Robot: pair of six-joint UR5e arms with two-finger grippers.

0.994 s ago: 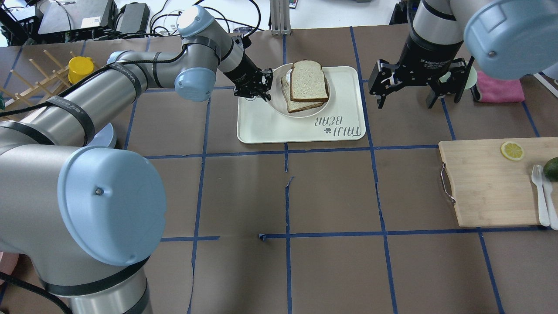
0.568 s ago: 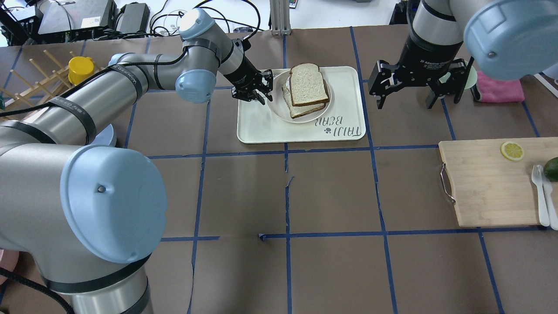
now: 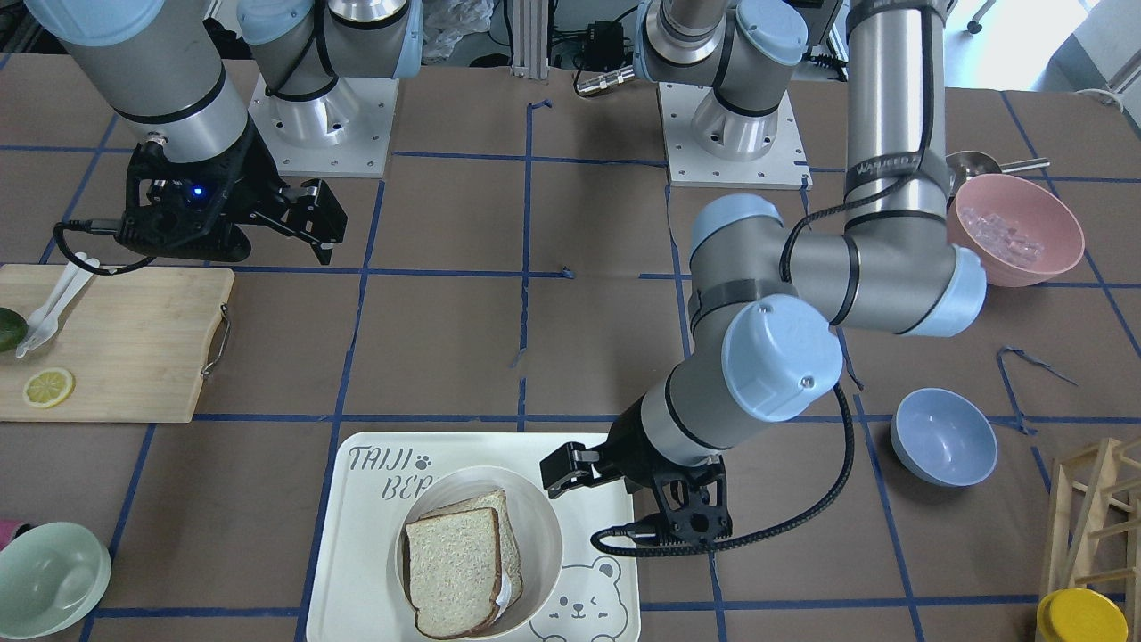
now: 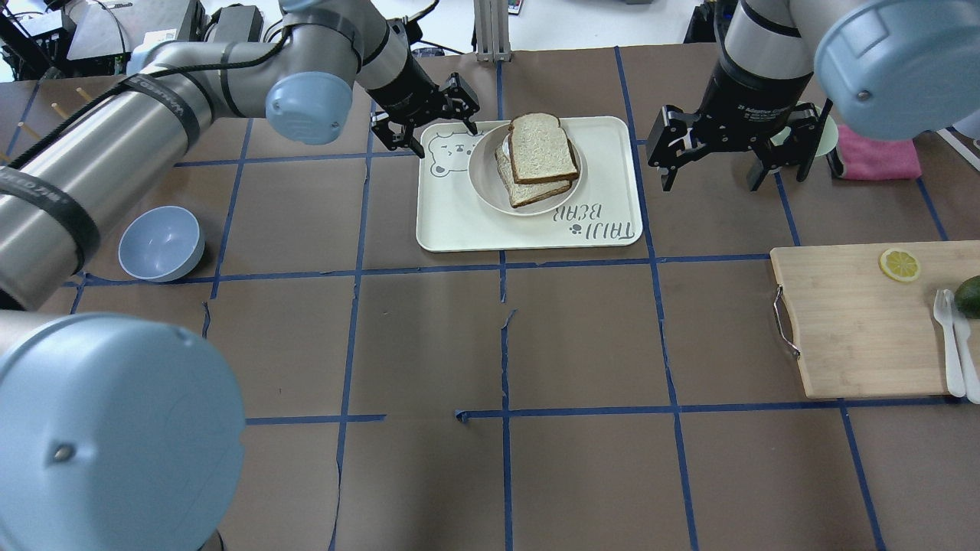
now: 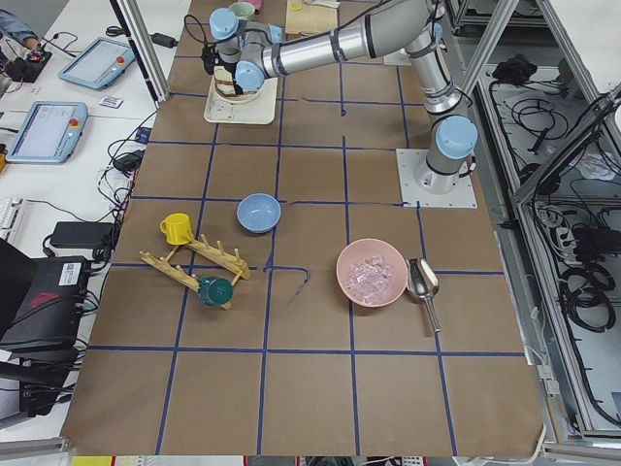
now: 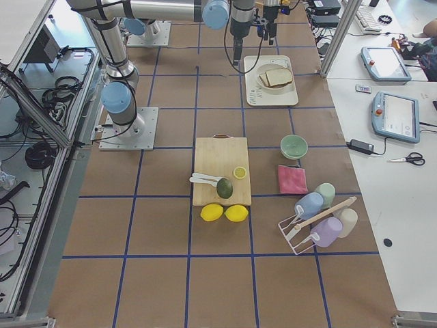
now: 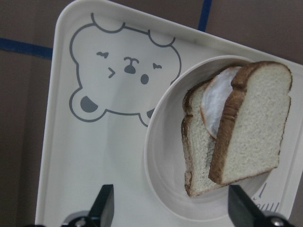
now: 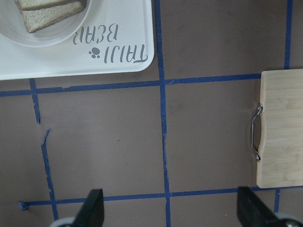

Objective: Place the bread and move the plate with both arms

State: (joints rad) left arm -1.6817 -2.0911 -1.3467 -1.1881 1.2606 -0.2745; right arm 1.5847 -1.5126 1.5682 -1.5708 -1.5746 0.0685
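The rectangular cream bear-printed tray (image 4: 459, 222) holds the round cream-white plate (image 4: 479, 184), the dark-crusted bread (image 4: 542, 147) stacked inside. My left gripper (image 4: 446, 140), just beside it, and right gripper (image 4: 733, 180), well apart, gape empty; I fear a lopsided lift tips the stack

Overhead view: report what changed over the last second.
The left gripper nudged the round cream-white plate slightly toward the robot, then released its rim and drew back, open. The dark-crusted bread slice stayed on it; the open right gripper stayed still.

Pale speckled bread (image 4: 542, 147), dark-brown crust; cream-white plate (image 4: 484, 173) (grey bear print on cream tray (image 4: 459, 222)).
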